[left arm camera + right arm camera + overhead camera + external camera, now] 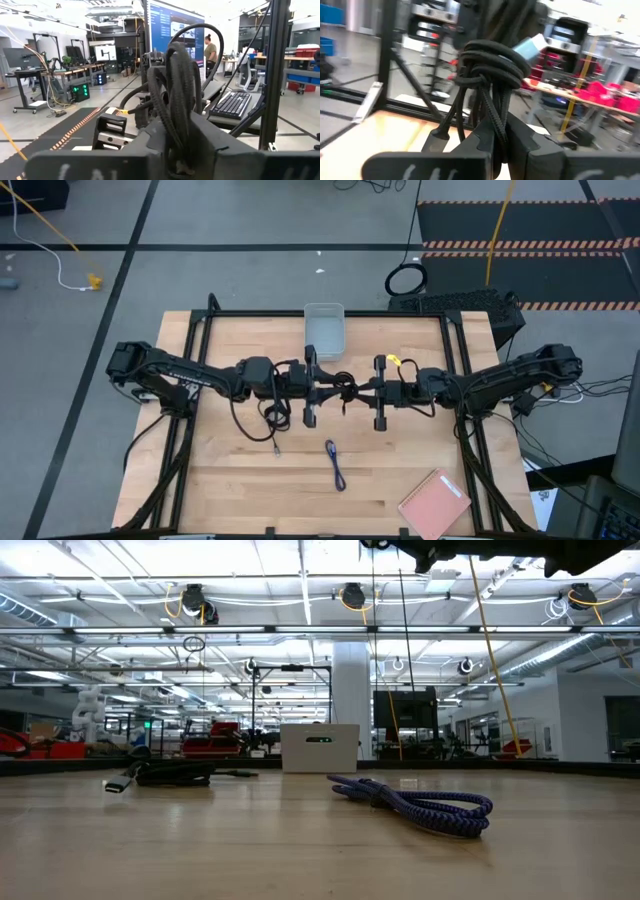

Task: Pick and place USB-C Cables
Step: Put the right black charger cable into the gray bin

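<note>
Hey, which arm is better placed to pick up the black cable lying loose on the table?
Left. The loose black cable lies beside the left gripper, farther from the right gripper. Both clamp a second black cable, so release comes first.

My counter is pale wood inside a black frame. On it lie a blue-purple cable near the front middle, a black cable left of centre, a clear bin at the far edge, and a pink pad at the front right corner.
</note>
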